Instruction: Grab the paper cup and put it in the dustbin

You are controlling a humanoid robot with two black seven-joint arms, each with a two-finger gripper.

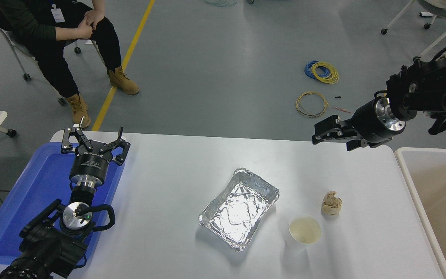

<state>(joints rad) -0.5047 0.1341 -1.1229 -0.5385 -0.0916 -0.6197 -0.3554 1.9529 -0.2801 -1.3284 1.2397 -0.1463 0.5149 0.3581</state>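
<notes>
My right gripper point(321, 132) hovers over the desk's point(176, 186) far edge; it's open. The paper cup point(303, 231) stands upright well nearer me than it. The dustbin point(409, 174) sits right of it. Left gripper point(95, 140) parked, fingers point(66, 140) spread.

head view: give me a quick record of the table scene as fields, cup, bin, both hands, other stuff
paper cup: upright on the white table, near edge, untouched
dustbin: at the table's right end, only partly in view
right hand: in the air over the table's far right edge, pointing mostly down, holding nothing, well apart from the cup
left hand: parked over the blue tray, fingers spread
foil tray: left of the cup, apart from it
paper ball: just beyond the cup, to its right
person: seated beyond the far left corner
</notes>
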